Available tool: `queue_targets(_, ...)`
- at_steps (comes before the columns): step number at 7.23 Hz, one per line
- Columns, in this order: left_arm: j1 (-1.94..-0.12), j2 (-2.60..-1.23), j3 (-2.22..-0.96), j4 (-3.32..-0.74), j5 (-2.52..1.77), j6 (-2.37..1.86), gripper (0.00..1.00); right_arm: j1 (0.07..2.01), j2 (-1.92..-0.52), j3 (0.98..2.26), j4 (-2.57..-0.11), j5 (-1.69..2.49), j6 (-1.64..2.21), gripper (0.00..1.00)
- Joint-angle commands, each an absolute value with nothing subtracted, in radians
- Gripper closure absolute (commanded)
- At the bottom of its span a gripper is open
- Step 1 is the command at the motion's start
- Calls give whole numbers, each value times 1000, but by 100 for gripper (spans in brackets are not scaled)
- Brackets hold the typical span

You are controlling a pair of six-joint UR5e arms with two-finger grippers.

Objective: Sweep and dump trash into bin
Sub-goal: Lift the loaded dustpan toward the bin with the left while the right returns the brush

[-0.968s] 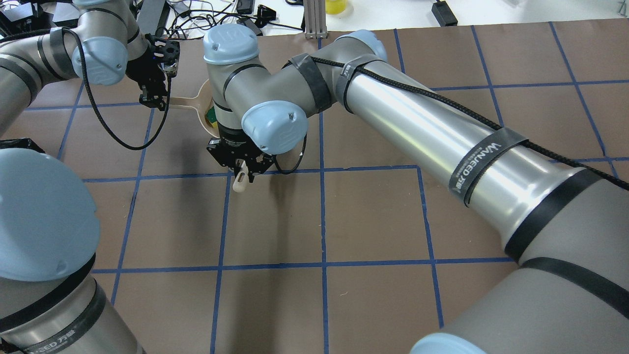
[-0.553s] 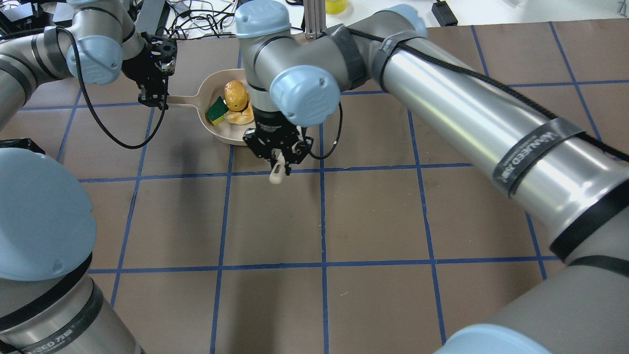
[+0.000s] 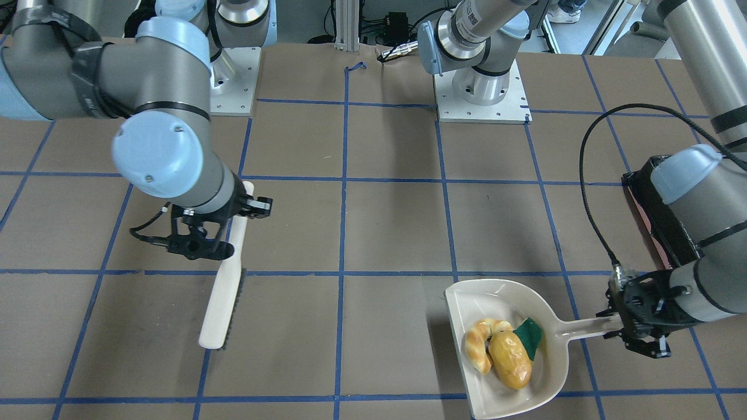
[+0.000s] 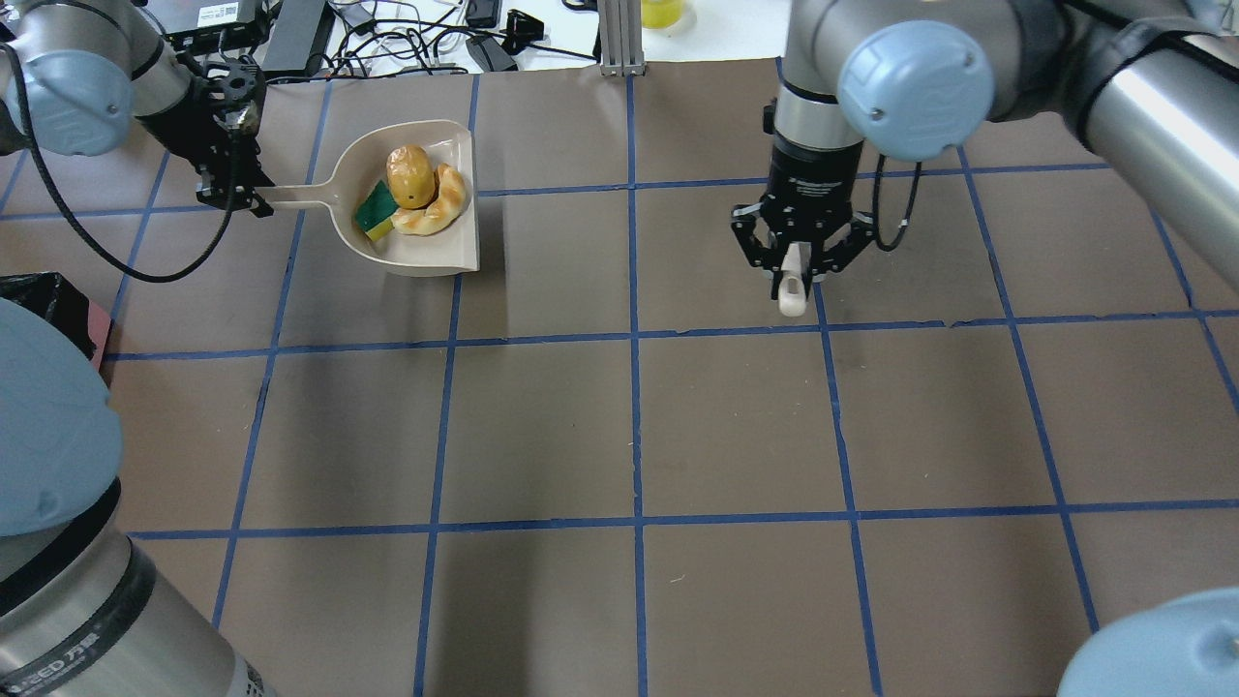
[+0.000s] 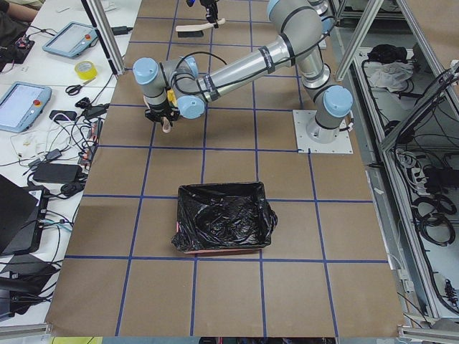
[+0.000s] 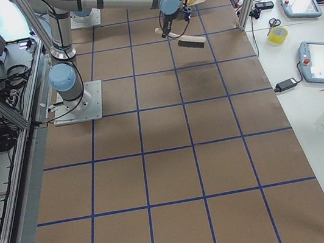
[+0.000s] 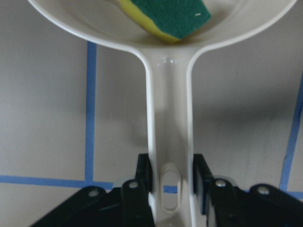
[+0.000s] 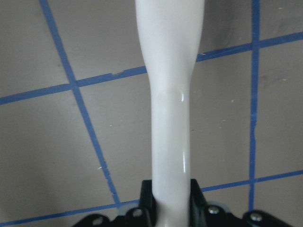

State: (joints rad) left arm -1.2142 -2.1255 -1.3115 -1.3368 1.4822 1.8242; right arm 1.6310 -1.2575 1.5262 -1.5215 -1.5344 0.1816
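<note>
The beige dustpan (image 4: 455,257) holds all the trash: a golden-brown potato (image 4: 410,176), a pale croissant (image 4: 434,211) and a yellow-green sponge (image 4: 375,213). My left gripper (image 4: 237,184) is shut on the dustpan handle (image 7: 168,118), with the sponge (image 7: 170,16) in the pan ahead of it. My right gripper (image 4: 794,263) is shut on the white brush handle (image 8: 170,94) and holds the brush (image 3: 224,286) far to the right of the pan. The bin (image 5: 224,228), lined with a black bag, stands near my left arm's side (image 3: 659,221).
The brown table has a blue tape grid. Cables and equipment lie past the far edge (image 4: 407,39). A corner of the bin (image 4: 48,295) shows at the left edge of the overhead view, beside my left arm's elbow.
My right arm has swung right with the brush, away from the dustpan, uncovering the trash in it. My left gripper has drawn the dustpan a little to the left and away.
</note>
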Motion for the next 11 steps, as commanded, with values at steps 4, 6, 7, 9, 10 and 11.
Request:
queue_targets(4,-950,-2126,-1158,-1549,1486,2200,95,1240,-1298,1793,-1858,-1670,-358,100)
queue_targets(6,-855,-2152,-1074,-1644,1488,2365,95,1232,-1289,1802,-1911,-1666,-359,100)
queue_targets(7,-801,-2157,-1057,-1660,1493,2446,95,1227,-1282,1802,-1916,-1666,-368,100)
queue_targets(9,-712,-2158,-1019,-1674,1515,2602,95,1217,-1240,1801,-1960,-1663,-390,100)
queue_targets(10,-683,-2160,-996,-1672,1554,2652,95,1215,-1238,1796,-1970,-1667,-400,100)
queue_targets(11,-666,-2163,-968,-1667,1575,2742,95,1212,-1238,1796,-1971,-1667,-399,100)
